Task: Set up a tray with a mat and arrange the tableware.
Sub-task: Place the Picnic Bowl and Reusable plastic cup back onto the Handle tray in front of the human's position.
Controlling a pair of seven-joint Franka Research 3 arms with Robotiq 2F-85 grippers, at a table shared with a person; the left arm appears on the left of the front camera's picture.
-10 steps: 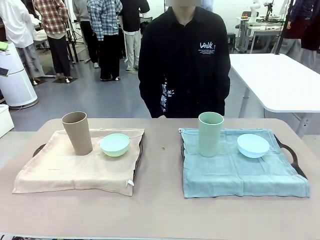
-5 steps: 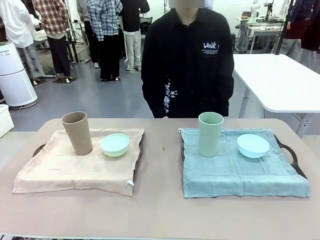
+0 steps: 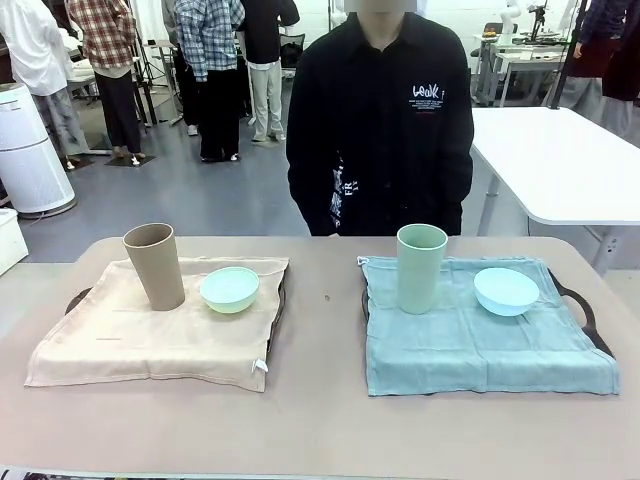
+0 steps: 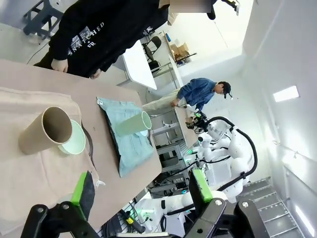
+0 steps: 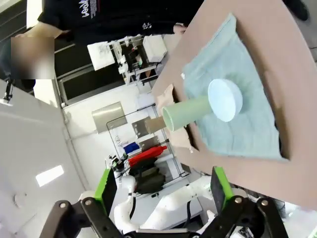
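On the left, a beige mat (image 3: 150, 335) covers a dark tray (image 3: 78, 297); a tan cup (image 3: 155, 265) and a mint green bowl (image 3: 229, 289) stand on it. On the right, a blue-green mat (image 3: 480, 340) covers a second tray (image 3: 585, 315), carrying a pale green cup (image 3: 421, 268) and a light blue bowl (image 3: 506, 291). The left wrist view has the tan cup (image 4: 47, 130), the mint bowl (image 4: 75, 141) and the pale green cup (image 4: 132, 123). My left gripper (image 4: 141, 191) is open, high above the table. The right gripper (image 5: 162, 191) is open too, off from the green cup (image 5: 185, 114) and blue bowl (image 5: 225, 99).
A person in a black shirt (image 3: 380, 120) stands at the far edge of the table, hands down beside it. A bare strip of tabletop (image 3: 320, 330) runs between the two trays. A white table (image 3: 560, 160) stands behind on the right.
The person has shifted slightly to the right. The cups, bowls and mats have not moved.
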